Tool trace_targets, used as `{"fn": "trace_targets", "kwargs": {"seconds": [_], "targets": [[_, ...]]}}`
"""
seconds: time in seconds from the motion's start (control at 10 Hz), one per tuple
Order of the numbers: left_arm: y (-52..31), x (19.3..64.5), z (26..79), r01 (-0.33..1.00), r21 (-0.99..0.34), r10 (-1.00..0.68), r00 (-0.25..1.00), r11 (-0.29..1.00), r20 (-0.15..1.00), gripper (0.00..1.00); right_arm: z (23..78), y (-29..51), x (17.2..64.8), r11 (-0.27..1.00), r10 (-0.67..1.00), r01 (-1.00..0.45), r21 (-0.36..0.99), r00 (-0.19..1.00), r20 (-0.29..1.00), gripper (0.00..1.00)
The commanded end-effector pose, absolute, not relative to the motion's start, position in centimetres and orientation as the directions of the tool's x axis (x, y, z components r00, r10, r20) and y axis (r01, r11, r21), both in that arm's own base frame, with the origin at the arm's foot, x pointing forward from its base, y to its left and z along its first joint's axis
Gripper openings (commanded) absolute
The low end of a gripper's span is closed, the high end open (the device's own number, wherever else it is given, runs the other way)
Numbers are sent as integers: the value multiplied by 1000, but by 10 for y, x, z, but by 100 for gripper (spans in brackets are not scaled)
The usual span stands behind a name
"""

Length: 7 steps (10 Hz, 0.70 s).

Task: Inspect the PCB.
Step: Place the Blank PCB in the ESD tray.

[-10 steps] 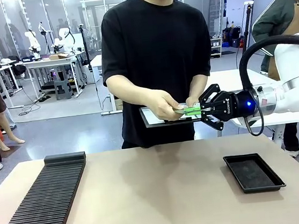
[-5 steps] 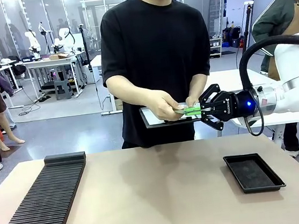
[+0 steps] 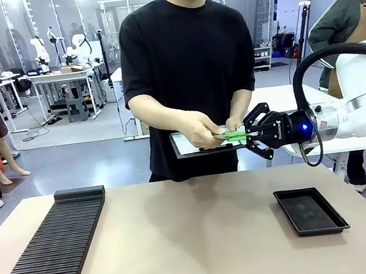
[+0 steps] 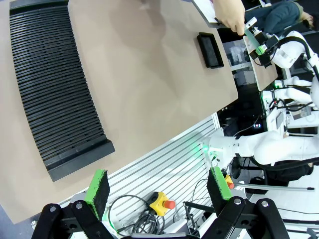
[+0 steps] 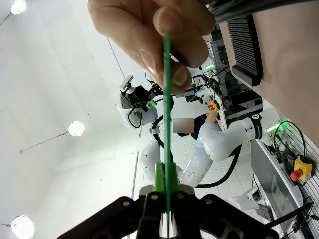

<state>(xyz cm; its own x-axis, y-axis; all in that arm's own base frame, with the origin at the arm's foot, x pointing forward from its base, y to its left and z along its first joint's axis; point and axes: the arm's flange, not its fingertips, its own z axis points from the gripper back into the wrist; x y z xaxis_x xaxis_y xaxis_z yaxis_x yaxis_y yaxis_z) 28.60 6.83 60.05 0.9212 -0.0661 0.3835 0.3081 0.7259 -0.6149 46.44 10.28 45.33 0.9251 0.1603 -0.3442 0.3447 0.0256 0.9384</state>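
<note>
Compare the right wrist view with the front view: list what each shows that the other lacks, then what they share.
Right wrist view: the PCB seen edge-on as a thin green line, ceiling lights, the left arm beyond. Front view: the black tray on the table, the clipboard the person holds. Both: the right gripper shut on the PCB, the person's hand pinching its far end, the slotted black rack.

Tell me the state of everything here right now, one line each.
PCB, off the table, pinched by right gripper and a hand.
Right gripper, shut on PCB.
Left gripper, open, holding nothing.
Tray, flat on table.
Clipboard, held by the person.
</note>
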Motion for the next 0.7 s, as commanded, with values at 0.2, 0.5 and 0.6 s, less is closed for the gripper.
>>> {"fn": "trace_targets", "kwargs": {"seconds": [0.2,0.5,0.6], "targets": [[68,287,605,305,-612,-70,924,730,377,100,455,103,464,28,161,341,940,926,-341,0],[68,287,605,305,-612,-70,924,730,377,100,455,103,464,28,161,341,940,926,-341,0],[68,287,605,305,-612,-70,924,730,377,100,455,103,464,28,161,341,940,926,-341,0]]}}
